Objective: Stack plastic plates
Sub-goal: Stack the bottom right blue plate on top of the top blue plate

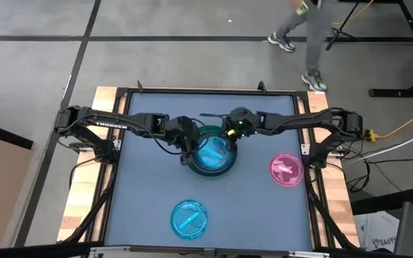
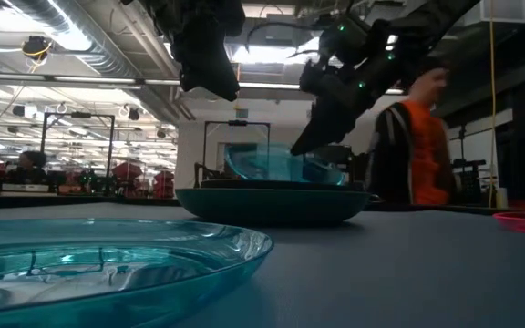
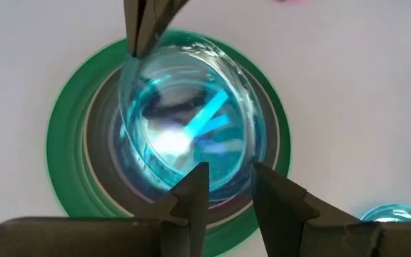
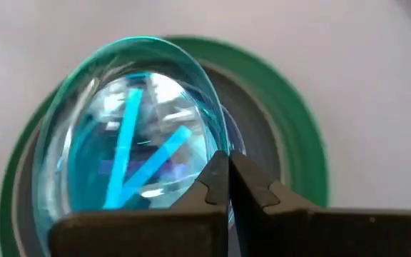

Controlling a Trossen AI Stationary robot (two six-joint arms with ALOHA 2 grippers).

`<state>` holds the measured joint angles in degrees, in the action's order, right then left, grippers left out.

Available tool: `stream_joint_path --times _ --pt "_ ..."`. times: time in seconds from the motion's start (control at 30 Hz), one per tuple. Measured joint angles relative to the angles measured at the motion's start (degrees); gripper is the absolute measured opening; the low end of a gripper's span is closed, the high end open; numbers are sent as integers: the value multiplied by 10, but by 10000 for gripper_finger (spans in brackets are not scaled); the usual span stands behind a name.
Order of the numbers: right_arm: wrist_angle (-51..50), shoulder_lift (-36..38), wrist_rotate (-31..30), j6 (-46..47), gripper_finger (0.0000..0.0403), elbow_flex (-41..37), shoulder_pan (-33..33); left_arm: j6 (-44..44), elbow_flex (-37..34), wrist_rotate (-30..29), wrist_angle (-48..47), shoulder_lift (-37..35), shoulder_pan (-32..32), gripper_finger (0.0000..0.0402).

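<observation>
Cyan plate point(image 4: 130, 135) tilts on the stack, pinched by right hand point(image 4: 228, 187).

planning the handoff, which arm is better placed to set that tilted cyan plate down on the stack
Right. The right gripper is already shut on the tilted cyan plate's rim over the green plate. The left gripper hovers at the opposite edge, jaws open, holding nothing.

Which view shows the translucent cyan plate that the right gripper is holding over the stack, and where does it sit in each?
High view: the tilted translucent cyan plastic plate sits at table centre on the stack.
Low view: centre, tilted above the dark green plate.
Left wrist view: centre, beyond the open left gripper.
Right wrist view: left of centre, its rim pinched by the right gripper.
Shared landmark: the green plate's rim rings it.
</observation>
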<state>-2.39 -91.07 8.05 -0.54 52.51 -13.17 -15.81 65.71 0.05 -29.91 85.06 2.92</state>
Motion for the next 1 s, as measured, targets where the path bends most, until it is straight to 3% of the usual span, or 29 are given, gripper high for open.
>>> stream_joint_path --times 0.8,1.0 --pt "23 -27 1 0 1 0 0 0 0 0 0 0 0 98" --pt "23 -27 6 0 37 0 0 0 0 0 0 0 0 98"
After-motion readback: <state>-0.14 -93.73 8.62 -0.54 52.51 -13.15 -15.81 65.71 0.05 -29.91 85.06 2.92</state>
